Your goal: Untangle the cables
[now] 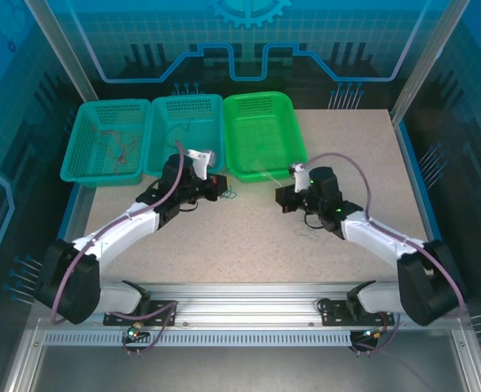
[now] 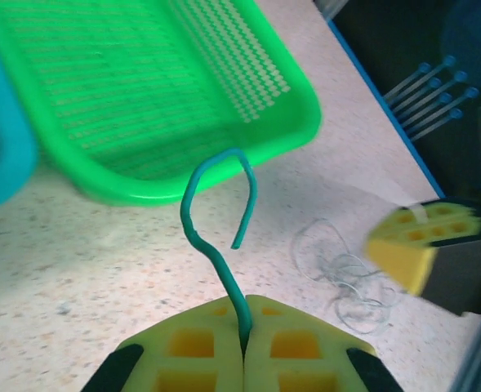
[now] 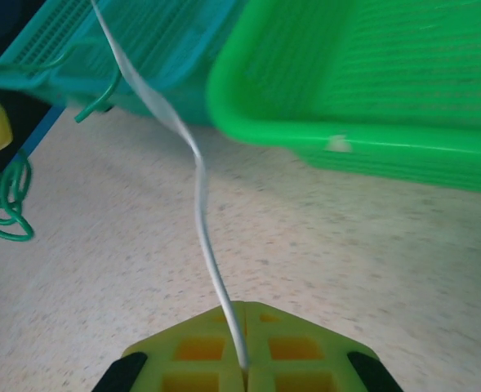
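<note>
Green wire (image 2: 185, 214), thin, is pinched between the closed pads of the left gripper (image 2: 243, 314). Its free end curls up in a hook just in front of the bright green basket (image 2: 142, 192). Right gripper (image 3: 242, 327) is likewise clamped shut on a pale wire (image 3: 200, 192), which rises from the pads and runs off toward the left arm's side.

Top view has both grippers over the middle of the table (image 1: 248, 253), near the baskets lined along the back edge and apart from each other. A loose pale coil (image 2: 346, 282) lies on the table under the right gripper. A green coil (image 3: 3, 204) sits by the left gripper; hanging or resting, cannot tell. Red wires (image 1: 122, 145) lie in the teal basket (image 1: 73, 163) at the back-left corner.

Handling, as a judgement:
- Wires look near weightless, soft but springy, and hold their curl.
- They seem smooth enough to slip through the pads if pulled hard, and hard pulling could tighten loops.
- Best hold is probably near an end, pads square across the strand.
- Drawing apart slowly seems the safer way.
</note>
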`<state>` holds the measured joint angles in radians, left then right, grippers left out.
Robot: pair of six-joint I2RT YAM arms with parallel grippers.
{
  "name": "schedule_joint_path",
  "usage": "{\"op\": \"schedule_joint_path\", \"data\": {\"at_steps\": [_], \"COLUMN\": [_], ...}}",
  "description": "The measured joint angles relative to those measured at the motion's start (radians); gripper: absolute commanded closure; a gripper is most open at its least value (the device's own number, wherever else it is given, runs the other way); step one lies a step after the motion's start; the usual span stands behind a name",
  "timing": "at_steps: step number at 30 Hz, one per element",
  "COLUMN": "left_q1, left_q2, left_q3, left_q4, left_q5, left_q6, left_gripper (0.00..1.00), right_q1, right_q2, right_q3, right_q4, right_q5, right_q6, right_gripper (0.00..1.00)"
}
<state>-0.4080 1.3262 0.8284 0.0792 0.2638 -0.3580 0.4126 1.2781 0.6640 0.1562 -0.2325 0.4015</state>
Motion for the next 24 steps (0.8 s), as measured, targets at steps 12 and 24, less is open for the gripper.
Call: {"op": "schedule_joint_path", "data": {"at_steps": [12,24], "left_q1": [0.019,0.279], "left_q2": [-0.018,0.151], "left_q3": [-0.012,0.328], "left_q4": [-0.018,-0.013], "left_q5": [-0.013,-0.112], "left_q6": [-0.008,-0.002], "left_gripper": [1.0,1.0], "right_q1": [-0.043,-0.043], "right_q2": [-0.179,-0.188], "right_q3": [-0.03,-0.011], "right_q4": [-0.146,-0.204], "right_q5": [0.129,0.14], "right_q6": [0.034,0.055], "right_gripper": [1.0,1.0]}}
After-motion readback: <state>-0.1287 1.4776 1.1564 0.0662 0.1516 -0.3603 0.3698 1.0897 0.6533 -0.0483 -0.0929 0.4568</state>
